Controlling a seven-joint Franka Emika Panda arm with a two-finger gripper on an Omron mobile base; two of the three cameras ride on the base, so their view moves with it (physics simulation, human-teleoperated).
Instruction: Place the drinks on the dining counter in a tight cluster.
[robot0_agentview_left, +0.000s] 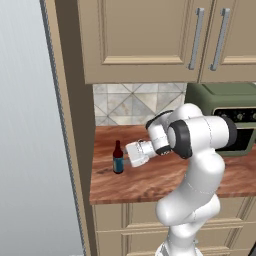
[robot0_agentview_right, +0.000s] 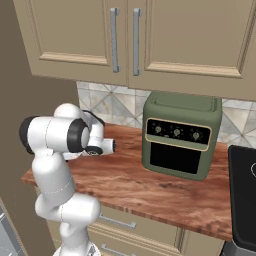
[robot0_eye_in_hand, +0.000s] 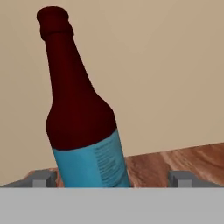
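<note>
- On the short wood counter (robot0_agentview_left: 165, 180) under the beige wall cabinets (robot0_agentview_left: 145, 37), close to its left end: slim dark-brown bottle (robot0_agentview_left: 118, 158) with a blue label, standing upright, not on the dining counter yet
- Level with the label, gripper (robot0_agentview_left: 126, 159) reaching in sideways from the right, jaws spread wide and holding nothing
- From the hand view, bottle (robot0_eye_in_hand: 81, 118) sitting between the two fingertips (robot0_eye_in_hand: 40, 178), nearer the left one, with a gap on the right; contact not visible
- Best handled, by judgement: centre the bottle between the tips before closing, squeeze on the label band rather than the narrow neck, then lift straight up so the base clears the wood without tipping
- Green oven (robot0_agentview_right: 180, 135) standing well apart to the right, no obstacle to the lift
</note>
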